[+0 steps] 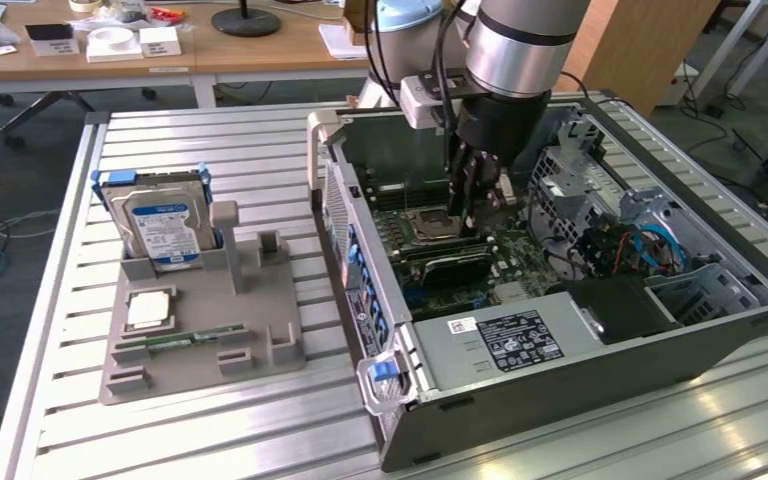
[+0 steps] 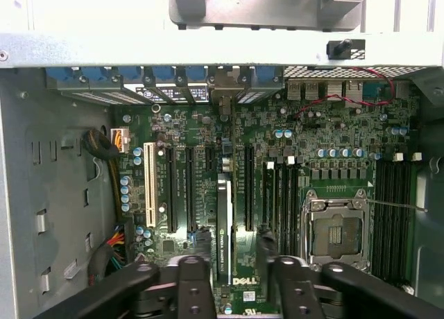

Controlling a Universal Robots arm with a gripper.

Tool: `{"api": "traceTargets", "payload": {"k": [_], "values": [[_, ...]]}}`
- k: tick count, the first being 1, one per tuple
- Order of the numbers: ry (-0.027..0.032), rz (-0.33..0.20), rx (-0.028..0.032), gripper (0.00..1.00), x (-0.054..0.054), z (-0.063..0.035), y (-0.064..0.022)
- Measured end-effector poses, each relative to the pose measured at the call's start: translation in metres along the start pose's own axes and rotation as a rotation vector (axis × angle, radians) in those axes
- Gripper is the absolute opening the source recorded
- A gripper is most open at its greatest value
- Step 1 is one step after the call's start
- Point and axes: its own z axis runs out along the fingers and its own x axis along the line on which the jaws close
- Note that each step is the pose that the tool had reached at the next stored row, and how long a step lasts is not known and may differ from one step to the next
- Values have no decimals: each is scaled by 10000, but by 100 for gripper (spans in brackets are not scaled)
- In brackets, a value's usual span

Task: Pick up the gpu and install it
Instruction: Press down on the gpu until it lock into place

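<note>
The gpu point(image 2: 223, 218) shows edge-on as a thin dark blade standing upright on the motherboard point(image 2: 326, 135), between the long black expansion slots. Its metal end bracket point(image 2: 223, 90) meets the case's rear wall. My gripper point(image 2: 232, 246) hangs straight over the card, with one dark finger point(image 2: 199, 246) on each side and a visible gap between them and the card, so it is open. In the exterior view the arm reaches down into the open computer case point(image 1: 558, 350), with the gripper point(image 1: 471, 222) just above the dark card point(image 1: 454, 263).
A grey parts holder point(image 1: 204, 335) on the slatted metal table at the exterior view's left carries a hard drive point(image 1: 164, 225), a processor chip point(image 1: 148, 310) and a green memory stick point(image 1: 177, 341). Inside the case are the processor socket point(image 2: 336, 232), cables and a drive cage point(image 1: 631, 215).
</note>
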Motion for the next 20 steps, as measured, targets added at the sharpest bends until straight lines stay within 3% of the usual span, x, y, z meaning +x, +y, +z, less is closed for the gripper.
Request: {"api": "traceTargets", "payload": {"k": [2,3,5,6,8,14,20], "values": [[0,0,0,32,0,0,0],[0,0,0,32,0,0,0],[0,0,0,20,0,0,0],[0,0,0,20,0,0,0],[0,0,0,11,0,0,0],[1,0,0,11,0,3,0],[7,-1,0,11,4,106,2]]}}
